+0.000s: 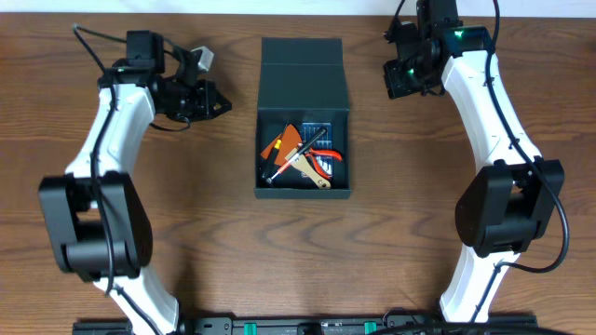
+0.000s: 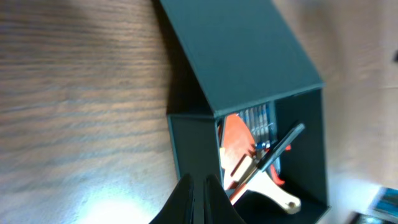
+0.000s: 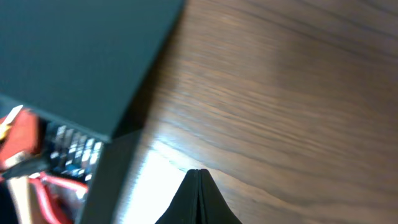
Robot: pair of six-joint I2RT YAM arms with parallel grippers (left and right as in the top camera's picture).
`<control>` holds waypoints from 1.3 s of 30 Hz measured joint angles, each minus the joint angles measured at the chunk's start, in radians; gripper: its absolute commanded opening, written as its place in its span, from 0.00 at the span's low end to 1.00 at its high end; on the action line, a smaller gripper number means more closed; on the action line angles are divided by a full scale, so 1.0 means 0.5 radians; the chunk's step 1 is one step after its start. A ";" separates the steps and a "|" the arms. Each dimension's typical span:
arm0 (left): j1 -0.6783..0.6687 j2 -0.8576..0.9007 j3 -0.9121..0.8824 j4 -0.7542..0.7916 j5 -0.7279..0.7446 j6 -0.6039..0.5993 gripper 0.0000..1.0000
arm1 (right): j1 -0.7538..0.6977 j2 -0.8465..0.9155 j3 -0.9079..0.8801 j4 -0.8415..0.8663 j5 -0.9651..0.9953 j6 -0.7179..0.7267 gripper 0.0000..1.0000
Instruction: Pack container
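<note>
The dark teal container [image 1: 304, 190] sits at the table's middle, its flap lid [image 1: 302, 74] open toward the back. Inside lie orange-handled tools, a black tool, a wooden handle and a small blue case of silver bits [image 1: 317, 135]. My left gripper [image 1: 222, 103] is shut and empty, left of the container near the lid. My right gripper [image 1: 393, 76] is shut and empty, right of the lid. The left wrist view shows the container [image 2: 186, 146] and lid [image 2: 239, 50] past the shut fingers [image 2: 200, 186]. The right wrist view shows the lid [image 3: 74, 56] and shut fingers [image 3: 198, 177].
The brown wooden table [image 1: 186, 223] surrounds the container. A small grey-white block is part of my left gripper's wrist. A dark rail [image 1: 307, 326] runs along the front edge between the arm bases.
</note>
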 measured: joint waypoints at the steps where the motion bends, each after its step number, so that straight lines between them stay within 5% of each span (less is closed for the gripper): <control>1: 0.022 0.031 0.000 0.020 0.060 0.005 0.06 | 0.000 0.000 -0.001 0.001 -0.050 -0.027 0.01; 20: 0.134 0.395 0.000 0.211 0.588 0.169 0.06 | -0.306 0.000 -0.293 0.023 -0.671 -0.121 0.01; 39: 0.046 0.607 0.000 0.341 0.655 0.156 0.06 | -0.336 0.367 -0.379 0.096 -1.176 -0.170 0.01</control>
